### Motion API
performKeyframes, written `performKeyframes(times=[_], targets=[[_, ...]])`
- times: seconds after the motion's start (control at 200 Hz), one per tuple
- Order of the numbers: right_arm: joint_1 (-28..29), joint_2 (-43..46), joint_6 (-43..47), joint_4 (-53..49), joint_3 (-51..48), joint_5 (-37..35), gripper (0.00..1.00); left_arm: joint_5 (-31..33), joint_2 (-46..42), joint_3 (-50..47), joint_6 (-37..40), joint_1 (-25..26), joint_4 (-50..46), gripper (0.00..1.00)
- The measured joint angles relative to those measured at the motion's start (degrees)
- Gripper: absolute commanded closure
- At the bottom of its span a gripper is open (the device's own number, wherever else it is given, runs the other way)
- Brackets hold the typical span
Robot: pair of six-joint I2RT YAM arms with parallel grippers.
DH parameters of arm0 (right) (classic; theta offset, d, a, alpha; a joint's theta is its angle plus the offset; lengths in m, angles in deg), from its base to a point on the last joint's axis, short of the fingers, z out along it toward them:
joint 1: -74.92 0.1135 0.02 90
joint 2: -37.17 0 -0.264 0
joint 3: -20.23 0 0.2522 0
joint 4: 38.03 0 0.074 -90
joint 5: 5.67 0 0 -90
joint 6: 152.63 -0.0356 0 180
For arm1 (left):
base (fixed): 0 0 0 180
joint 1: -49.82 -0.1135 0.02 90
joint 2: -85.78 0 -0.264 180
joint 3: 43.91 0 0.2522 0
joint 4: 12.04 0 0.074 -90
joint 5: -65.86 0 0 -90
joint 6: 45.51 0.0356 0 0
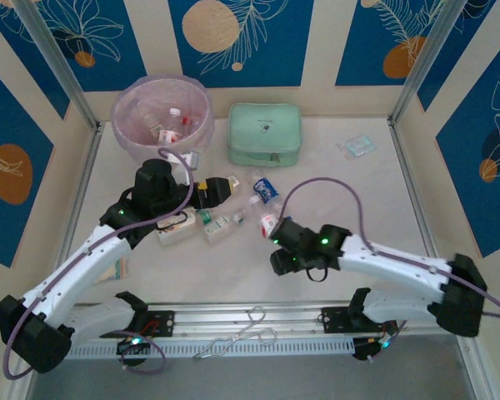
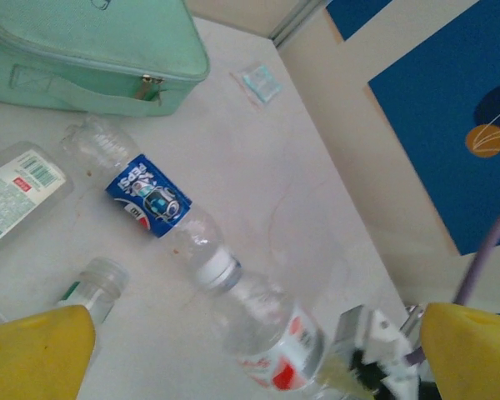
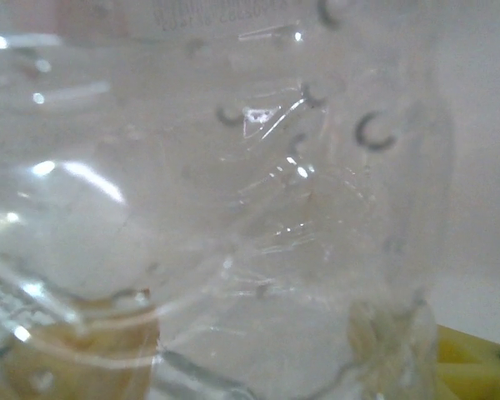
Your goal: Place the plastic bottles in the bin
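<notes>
The bin (image 1: 125,125), lined in pale pink, stands at the back left with a few plastic bottles (image 1: 172,122) inside. More bottles lie mid-table: a blue-labelled one (image 1: 265,188) (image 2: 150,196), a green-labelled one (image 1: 218,227) (image 2: 92,287) and a red-labelled one (image 1: 268,223) (image 2: 275,333). My right gripper (image 1: 273,236) (image 3: 233,350) is shut on the red-labelled bottle (image 3: 233,167), whose clear creased wall sits between its fingers. My left gripper (image 1: 221,190) (image 2: 250,358) hovers open above the bottles, holding nothing.
A mint green zip case (image 1: 264,133) (image 2: 83,50) lies behind the bottles. A small clear packet (image 1: 356,147) (image 2: 261,83) rests at the back right. Another bottle (image 1: 177,229) lies under the left arm. A wire hook (image 1: 242,333) sits on the front rail.
</notes>
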Motion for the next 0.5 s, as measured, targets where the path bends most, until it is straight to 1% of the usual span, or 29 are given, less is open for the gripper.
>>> performKeyframes(times=[0.09,0.15,0.205,0.335,0.5], targets=[[-5.2,7.0,0.5,3.7,-1.2,3.2,0.52,0.5,-0.4,-0.9,-2.4,1.4,2.8,0.01],[-8.4,10.7,1.1,7.1,-3.1,5.4,0.54,1.2,-0.8,-1.4,-3.6,3.3,4.8,0.01],[-10.2,12.8,1.9,10.0,-4.8,7.0,0.54,1.7,-1.0,-1.7,-4.8,5.5,6.6,0.0],[-11.9,14.7,3.4,15.6,-7.0,10.8,0.55,4.7,-0.1,-2.8,-7.6,10.9,12.0,0.01],[-12.3,14.7,4.3,21.8,-7.1,13.7,0.56,9.6,6.9,-2.8,-9.5,18.2,18.4,0.01]])
